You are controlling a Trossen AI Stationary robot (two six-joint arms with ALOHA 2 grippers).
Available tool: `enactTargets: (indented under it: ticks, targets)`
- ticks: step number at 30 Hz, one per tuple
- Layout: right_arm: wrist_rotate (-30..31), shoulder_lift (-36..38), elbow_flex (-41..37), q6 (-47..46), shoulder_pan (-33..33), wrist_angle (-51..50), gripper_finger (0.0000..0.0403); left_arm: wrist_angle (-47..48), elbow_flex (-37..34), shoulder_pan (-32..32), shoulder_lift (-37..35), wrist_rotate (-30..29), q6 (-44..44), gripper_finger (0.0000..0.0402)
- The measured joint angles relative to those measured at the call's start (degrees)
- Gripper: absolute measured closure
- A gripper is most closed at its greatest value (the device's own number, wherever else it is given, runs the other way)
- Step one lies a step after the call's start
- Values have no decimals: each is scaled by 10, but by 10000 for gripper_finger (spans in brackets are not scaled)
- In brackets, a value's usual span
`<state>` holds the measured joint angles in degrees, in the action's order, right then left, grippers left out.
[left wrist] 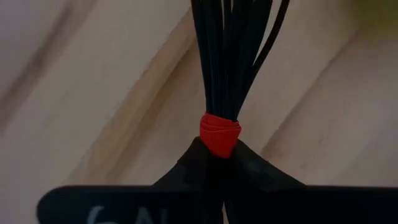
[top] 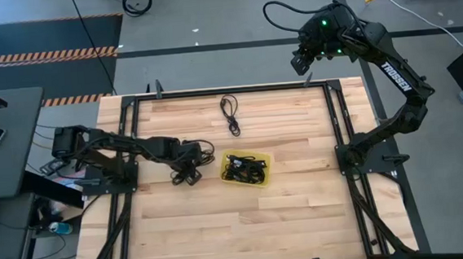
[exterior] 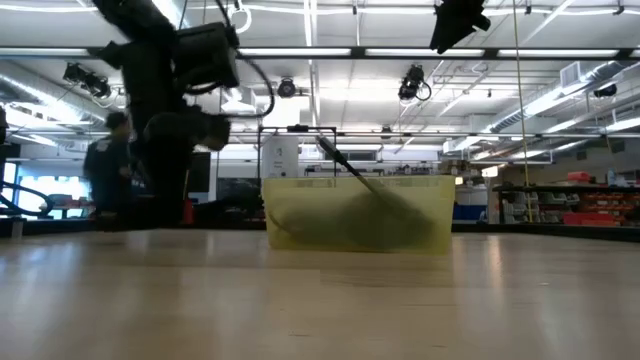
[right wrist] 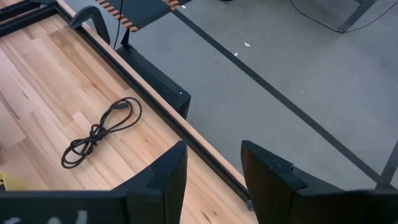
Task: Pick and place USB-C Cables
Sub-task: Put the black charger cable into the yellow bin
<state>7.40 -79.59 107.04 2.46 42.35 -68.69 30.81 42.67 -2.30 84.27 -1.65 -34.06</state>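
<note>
1. The left gripper (left wrist: 219,163) is pinching a bundled black cable (left wrist: 230,56) just below its red tie (left wrist: 219,134) — beside the yellow bin (top: 264,161) of cables.
2. The right gripper (right wrist: 214,165) is waiting with fingers apart, past the table's far edge.
3. A loose cable (top: 230,113) is lying toward the far edge.
4. Lifting straight up, slowly, seems wise — strands may be snagging.

Wooden table (top: 303,214), bearing a yellow bin (top: 246,168) of cables mid-surface and one loose cable (top: 230,113) near the far edge.
</note>
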Motion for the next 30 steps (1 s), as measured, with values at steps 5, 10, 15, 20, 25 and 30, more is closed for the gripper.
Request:
enactTargets:
  ticks: [5, 10, 15, 20, 25, 30]
  targets:
    - [0, 0, 0, 0, 0, 0, 245, 44, 94, 3, 0, -3, 45, 363]
    - [0, 0, 0, 0, 0, 0, 245, 123, 249, 2, 0, -63, 137, 363]
    - [0, 0, 0, 0, 0, 0, 245, 148, 389, 1, -2, -102, 225, 363]
    - [0, 0, 0, 0, 0, -1, 245, 158, 468, -2, 1, -104, 297, 363]
    - [-1, 0, 0, 0, 0, 0, 245, 156, 479, -2, 31, -94, 322, 363]
    - [0, 0, 0, -10, 0, 0, 245, 142, 479, 0, 114, 1, 349, 363]
